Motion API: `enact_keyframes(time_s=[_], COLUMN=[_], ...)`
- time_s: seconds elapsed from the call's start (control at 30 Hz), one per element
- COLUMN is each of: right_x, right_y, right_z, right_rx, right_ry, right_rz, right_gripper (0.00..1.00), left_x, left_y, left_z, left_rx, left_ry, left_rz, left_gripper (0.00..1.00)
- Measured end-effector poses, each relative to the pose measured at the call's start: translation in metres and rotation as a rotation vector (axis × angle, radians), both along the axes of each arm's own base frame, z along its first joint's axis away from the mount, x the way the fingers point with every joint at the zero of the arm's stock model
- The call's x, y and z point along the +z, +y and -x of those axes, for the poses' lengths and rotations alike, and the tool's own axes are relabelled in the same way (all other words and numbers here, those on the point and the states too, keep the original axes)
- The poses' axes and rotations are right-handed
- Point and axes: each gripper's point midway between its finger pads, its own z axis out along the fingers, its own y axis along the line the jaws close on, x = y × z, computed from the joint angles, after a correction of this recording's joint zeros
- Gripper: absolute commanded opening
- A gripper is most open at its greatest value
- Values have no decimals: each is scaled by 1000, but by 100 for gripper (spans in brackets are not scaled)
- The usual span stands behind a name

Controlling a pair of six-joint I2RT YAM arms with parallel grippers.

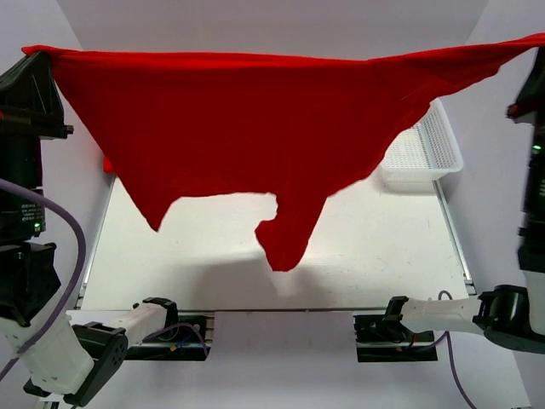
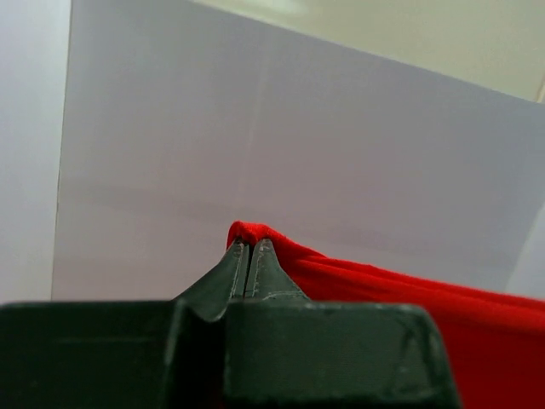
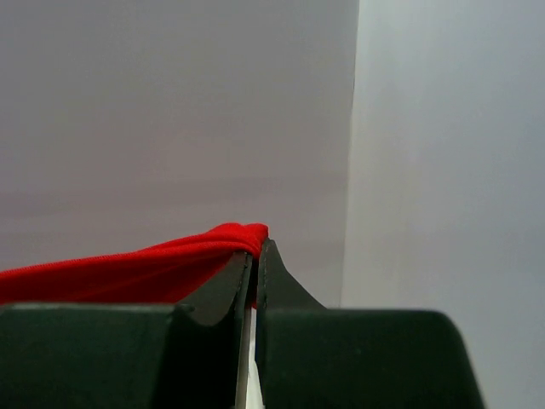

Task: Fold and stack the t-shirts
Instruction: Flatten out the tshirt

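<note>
jaws pinched closed, t-shirt (image 1: 255, 128) corners gripped

A robotics lab test booth: plain white panel walls (image 1: 281, 25) enclose a white table (image 1: 383, 256), with the left arm (image 1: 128, 322) and right arm (image 1: 438, 313) bolted at its near edge, cables (image 1: 75, 228) trailing

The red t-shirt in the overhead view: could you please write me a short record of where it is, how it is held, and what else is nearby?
t-shirt: red, stretched wide in the air above the table, lower edge hanging unevenly
left gripper: shut on the cloth's upper left end
right gripper: shut on the cloth's upper right end
basket: white mesh, far right of the table, partly hidden behind the shirt
folding: not yet done
</note>
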Motion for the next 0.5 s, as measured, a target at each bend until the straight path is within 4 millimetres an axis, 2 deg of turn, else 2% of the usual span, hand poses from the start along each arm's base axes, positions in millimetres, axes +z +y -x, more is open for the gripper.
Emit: enact_keyframes(time_s=[0.13, 0.2, 0.3, 0.43, 0.5], right_x=[12, 9, -6, -14, -19], right_y=[-7, 0, 24, 57, 65], right_z=[10, 7, -7, -23, -27], right_rx=[37, 18, -11, -15, -8], right_ry=[-67, -78, -38, 3, 26], right_rz=[16, 53, 147, 236, 268], right_gripper=[0, 0, 0, 0, 0], left_x=[6, 5, 1, -9, -11], left_y=[-6, -9, -11, -14, -15], left_z=[4, 1, -5, -13, -13], left_rx=[-23, -32, -34, -38, -44], left_ry=[-28, -22, -5, 26, 29], left_rz=[-33, -48, -63, -78, -86], left_gripper=[0, 0, 0, 0, 0])
